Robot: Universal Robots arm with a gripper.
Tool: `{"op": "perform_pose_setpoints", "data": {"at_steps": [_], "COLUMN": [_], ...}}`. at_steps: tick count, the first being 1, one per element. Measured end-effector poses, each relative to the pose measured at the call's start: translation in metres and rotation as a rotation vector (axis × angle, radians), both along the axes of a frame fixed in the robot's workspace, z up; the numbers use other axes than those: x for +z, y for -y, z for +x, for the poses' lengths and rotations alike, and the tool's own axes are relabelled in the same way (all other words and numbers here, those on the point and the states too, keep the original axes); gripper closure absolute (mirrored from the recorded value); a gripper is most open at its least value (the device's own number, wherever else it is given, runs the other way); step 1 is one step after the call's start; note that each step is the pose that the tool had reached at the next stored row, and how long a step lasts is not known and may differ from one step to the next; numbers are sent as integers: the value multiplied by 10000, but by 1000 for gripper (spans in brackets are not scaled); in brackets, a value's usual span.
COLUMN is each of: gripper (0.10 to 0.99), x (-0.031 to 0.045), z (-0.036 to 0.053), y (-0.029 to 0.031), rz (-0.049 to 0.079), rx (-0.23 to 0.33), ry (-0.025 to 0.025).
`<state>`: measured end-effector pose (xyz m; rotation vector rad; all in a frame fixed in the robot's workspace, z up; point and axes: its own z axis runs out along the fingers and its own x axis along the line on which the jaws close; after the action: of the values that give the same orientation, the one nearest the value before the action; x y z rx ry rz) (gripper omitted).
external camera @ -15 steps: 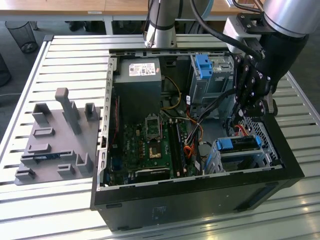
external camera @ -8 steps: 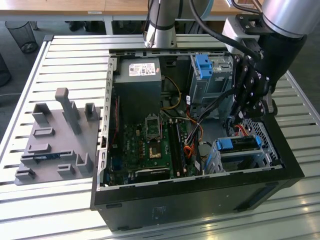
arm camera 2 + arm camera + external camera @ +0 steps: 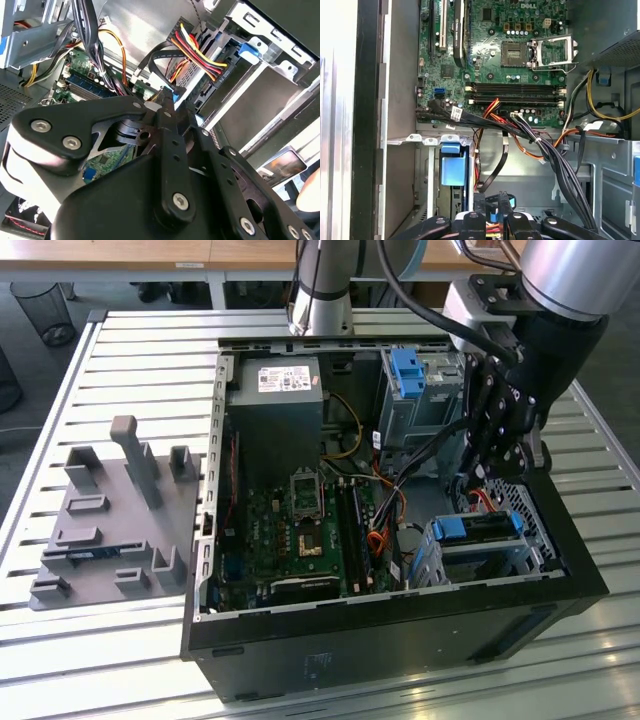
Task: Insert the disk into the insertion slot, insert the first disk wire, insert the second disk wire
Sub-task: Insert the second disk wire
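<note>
— Closest to us in the second wrist view, our gripper (image 3: 167,102) has its fingers (image 3: 166,107) at a wire plug (image 3: 177,92); whether they are closed on it, and how firmly, we cannot tell.

— In the exterior view the gripper (image 3: 488,472) hangs just above the back edge of the insertion slot (image 3: 520,555), inside the open computer case (image 3: 400,640) on the slatted counter (image 3: 130,350).

— And the disk (image 3: 478,528) already lies in that slot, its blue frame facing up. We see its blue frame in the first wrist view too (image 3: 453,165), just past our fingers (image 3: 479,202).

— So we judge the wire step is in hand. To do it well, we should keep the plug square to the disk's connector edge and press straight, not at a tilt.

— The red, yellow and orange wire bundle (image 3: 200,52) sits just beside that edge; we must not snag it.

— Farther off, the black cable bundle (image 3: 555,160) crosses toward the motherboard (image 3: 505,55), so we should stay low and near the disk.

— Beyond, the taller bay with the blue tab (image 3: 410,375) is not our target.
</note>
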<state>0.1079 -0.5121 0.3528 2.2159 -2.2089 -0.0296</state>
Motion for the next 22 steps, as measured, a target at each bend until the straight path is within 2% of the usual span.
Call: {"op": "perform_pose_setpoints", "data": {"at_steps": [4,10,11,12,14,22], "gripper": [839,839,855,918,937,925], "x": [-32,-76,-83,-89,-101,-127], "z": [5,7,8,8,9,15], "y": [-3,-10,-11,-12,-14,-18], "rz": [-95,-389,-430,-468,-531,-839], "rx": [-1,-1,-1,-1,-1,-1], "ry": [0,0,0,0,0,0]}}
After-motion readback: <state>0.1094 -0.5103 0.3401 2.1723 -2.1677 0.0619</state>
